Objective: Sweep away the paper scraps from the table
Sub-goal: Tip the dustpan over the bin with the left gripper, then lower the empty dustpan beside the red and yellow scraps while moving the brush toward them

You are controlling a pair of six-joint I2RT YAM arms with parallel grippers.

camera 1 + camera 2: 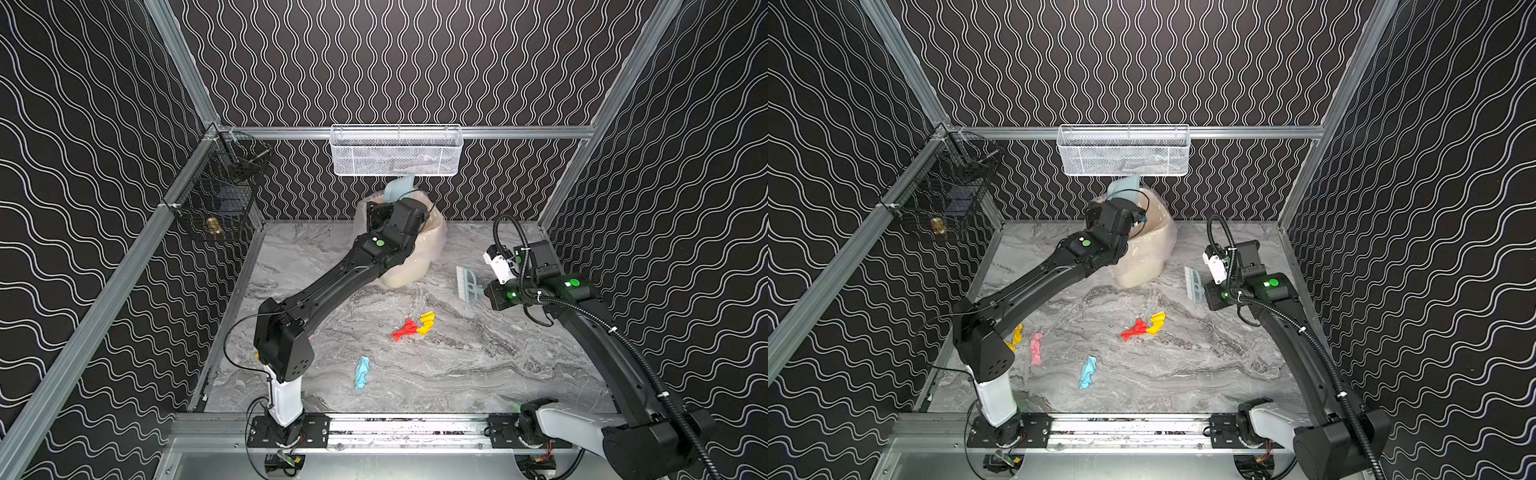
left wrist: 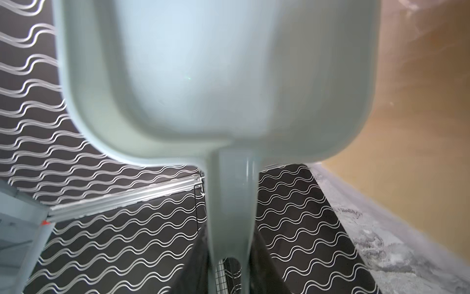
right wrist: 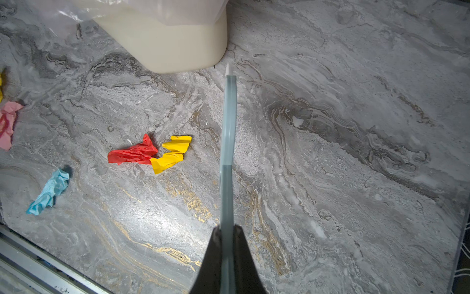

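Jaws on the right gripper [image 3: 227, 229] are pinched tight on the thin handle of the pale blue plastic brush with white bristles [image 3: 228, 122], seen edge-on over the grey-and-white marble-patterned table [image 3: 343, 178]; cannot tell whether the bristles touch the surface. Jaws on the left gripper [image 1: 392, 206] are nearly closed around the handle of the pale blue plastic dustpan [image 2: 216, 76], raised above the mouth of the cream plastic bin lined with a clear bag [image 1: 405, 274] at the back of the table. 5 crumpled paper scraps lie on the marble. The red scrap [image 1: 405, 330] touches the yellow scrap [image 1: 427, 323] mid-table, between the brush and the left forearm [image 1: 332, 282]. The light blue scrap [image 1: 362, 372] lies alone, nearer the front aluminium rail [image 1: 374, 428]. In a top view the pink scrap [image 1: 1036, 348] and 2nd yellow scrap [image 1: 1016, 336] lie just beside the left elbow; in a top view that elbow [image 1: 282, 345] hides them almost wholly. The left wrist view is filled by the dustpan, with the bin wall beside it. The right wrist view shows bare marble on the side of the brush away from the scraps. The left forearm runs diagonally across the table's left part. A white mesh basket [image 1: 397, 149] and a black wire basket [image 1: 216, 195] hang from the rails above the surface.
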